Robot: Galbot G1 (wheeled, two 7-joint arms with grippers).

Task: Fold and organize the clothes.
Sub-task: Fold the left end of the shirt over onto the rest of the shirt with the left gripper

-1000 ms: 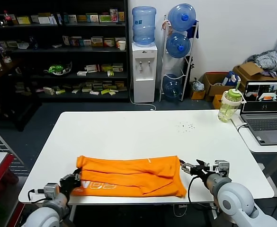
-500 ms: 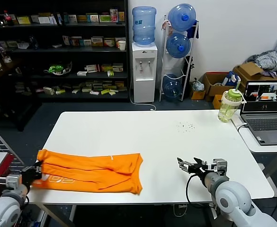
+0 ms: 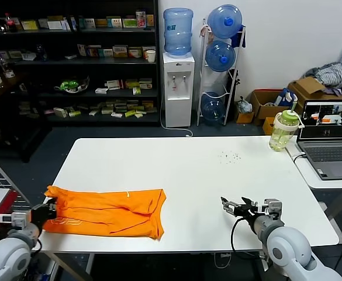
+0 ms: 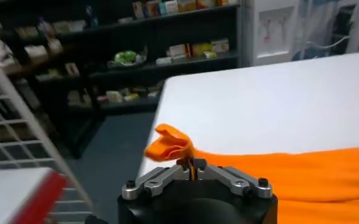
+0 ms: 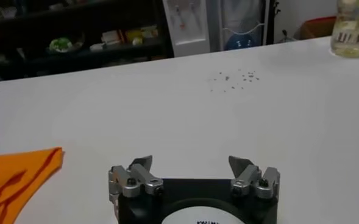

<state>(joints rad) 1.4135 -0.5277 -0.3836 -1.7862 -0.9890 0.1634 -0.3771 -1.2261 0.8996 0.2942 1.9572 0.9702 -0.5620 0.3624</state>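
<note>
Shirt [image 3: 105,211] lies folded in a long band at the surface's [image 3: 194,170] front-left edge. Left gripper [image 4: 193,168] jaws pinched on its left end; right gripper [image 3: 234,207] jaws wide, empty, well apart. Light, limp cotton, probably sags; grip the thick folded edges.

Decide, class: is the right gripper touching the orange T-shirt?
Apart. The head view shows bare table between the right gripper and the orange T-shirt.

Head camera high, facing table [image 3: 206,170], wrist cameras low, close
</note>
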